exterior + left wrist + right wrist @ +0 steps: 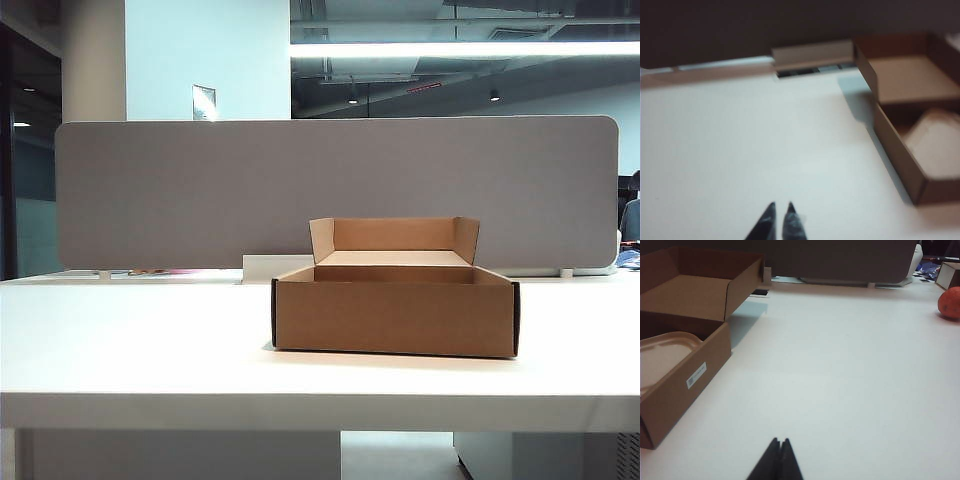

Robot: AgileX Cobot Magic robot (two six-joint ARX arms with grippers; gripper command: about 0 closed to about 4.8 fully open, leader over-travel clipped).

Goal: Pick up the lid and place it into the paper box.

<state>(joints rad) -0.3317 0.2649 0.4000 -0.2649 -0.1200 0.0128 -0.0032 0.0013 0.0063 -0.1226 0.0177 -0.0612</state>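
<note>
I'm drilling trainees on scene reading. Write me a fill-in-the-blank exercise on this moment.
1. The lid lies ____ the paper box.
2. The left gripper is ____ and holds nothing.
3. The right gripper, over bare table, is ____.
4. The round object at the table's far edge is ____ in colour.

Missing words: inside; shut; shut; orange

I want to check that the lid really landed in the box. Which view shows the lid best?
The right wrist view: the lid lies flat inside the paper box, its raised rim sharp. The left wrist view shows it too, but blurred and cut off. The exterior view shows only the box's front wall, hiding the lid.
</note>
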